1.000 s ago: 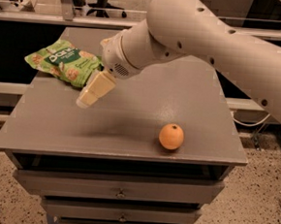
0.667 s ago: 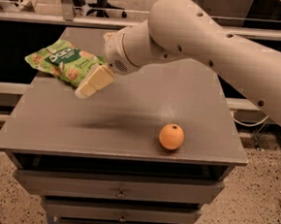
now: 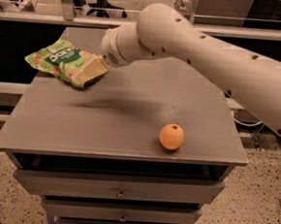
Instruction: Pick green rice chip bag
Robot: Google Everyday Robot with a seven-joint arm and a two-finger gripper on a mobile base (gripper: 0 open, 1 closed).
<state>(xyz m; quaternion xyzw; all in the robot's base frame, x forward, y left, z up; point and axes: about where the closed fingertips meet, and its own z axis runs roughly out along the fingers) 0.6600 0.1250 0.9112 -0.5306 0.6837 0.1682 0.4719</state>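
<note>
The green rice chip bag lies crinkled at the far left of the grey cabinet top, its dark green label with white lettering facing up. My gripper reaches in from the right on a thick white arm and sits over the bag's right end, its cream-coloured fingers covering that part of the bag.
An orange sits near the front right of the cabinet top. Drawers run below the front edge. A railing and a plastic bottle stand behind the cabinet.
My gripper has moved left and toward the back of the cabinet top, from beside the bag to over its right end. The bag and the orange have not moved.
</note>
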